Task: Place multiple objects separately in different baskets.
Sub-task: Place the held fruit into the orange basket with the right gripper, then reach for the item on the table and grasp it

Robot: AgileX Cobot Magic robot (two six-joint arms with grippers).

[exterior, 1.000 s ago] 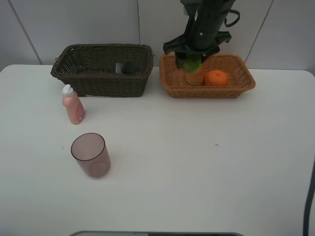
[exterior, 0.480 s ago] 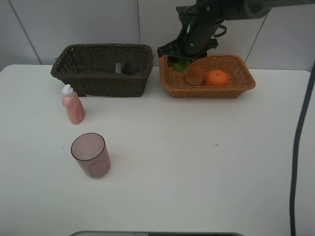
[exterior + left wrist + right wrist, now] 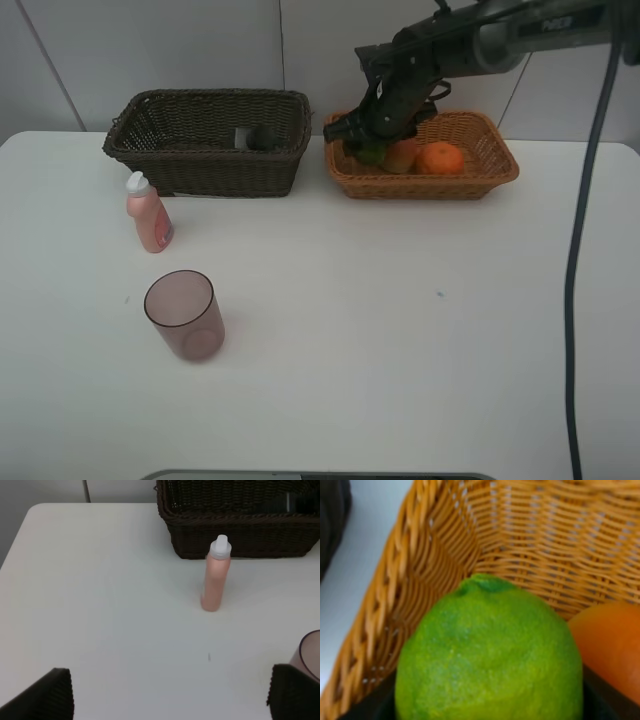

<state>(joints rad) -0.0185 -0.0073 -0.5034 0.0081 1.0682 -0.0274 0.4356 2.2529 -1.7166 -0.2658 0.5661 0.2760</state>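
We see the right gripper (image 3: 372,142) low inside the tan basket (image 3: 490,172) at far right, clasped around the green fruit (image 3: 490,655). The fruit sits close to the basket's left wall, just left of the red-orange fruit (image 3: 402,156) and the orange (image 3: 440,158). The left gripper (image 3: 170,700) gapes wide over the table (image 3: 400,330), near the pink bottle (image 3: 216,577), cup (image 3: 183,315) and dark basket (image 3: 200,165).

A white table (image 3: 400,350) fills most of the view, with a tiny dark speck (image 3: 440,294) on its right half. Behind it stands a pale panelled wall (image 3: 180,50) with thin seams.
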